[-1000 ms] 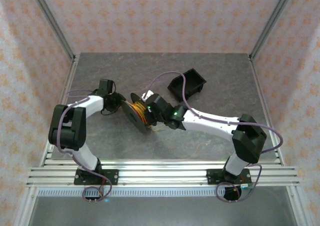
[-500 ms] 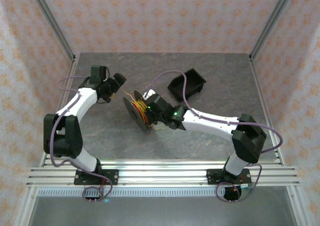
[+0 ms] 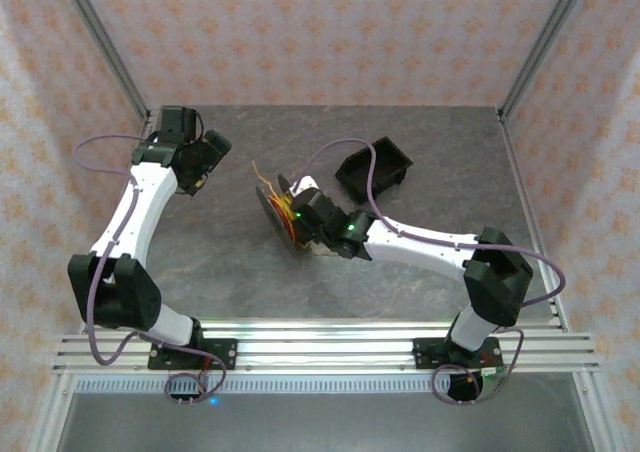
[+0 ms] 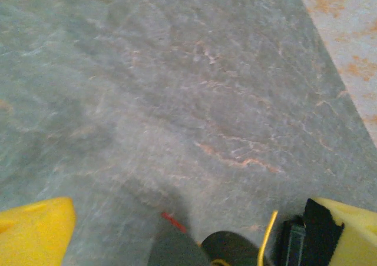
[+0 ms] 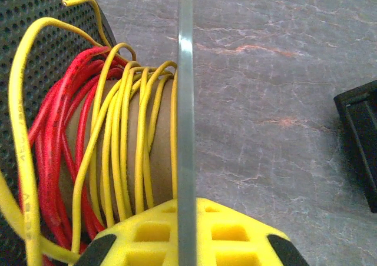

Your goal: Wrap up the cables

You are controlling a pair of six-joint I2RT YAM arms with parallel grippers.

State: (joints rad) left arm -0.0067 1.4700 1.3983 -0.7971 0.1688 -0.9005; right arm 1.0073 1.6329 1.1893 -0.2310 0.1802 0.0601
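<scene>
Cables [image 5: 141, 142], yellow with a bundle of red beside them, are wound round the brown core of a spool [image 3: 277, 212]. The spool stands tilted on its edge near the middle of the table [image 3: 430, 272], a little toward the left edge.

In the right wrist view the yellow turns lie loosely side by side on the core, with gaps between some of them. The red turns are bunched against the black perforated flange [image 5: 41, 42] on the left. One thick yellow loop stands out from the winding and arcs over the red bundle. A loose yellow end [image 5: 79, 1] pokes up in front of the perforated flange. From above, a single yellow end sticks out of the spool toward the far edge.

The right gripper [image 3: 292, 210] is clamped on the spool's other flange. This is a thin pale disc [image 5: 186, 101] seen edge-on, which runs straight down into the yellow finger pad [image 5: 206, 210].

The left gripper [image 3: 212, 155] hangs near the far left corner of the table, well apart from the spool, with its jaws spread wide. In its own blurred wrist view the yellow fingers [image 4: 35, 230] sit in the two lower corners with grey table between them. The spool's dark rim, a yellow wire end and a scrap of red show at the bottom edge.

A black open bin [image 3: 375, 167] rests toward the far edge, right of the middle and apart from the spool.
</scene>
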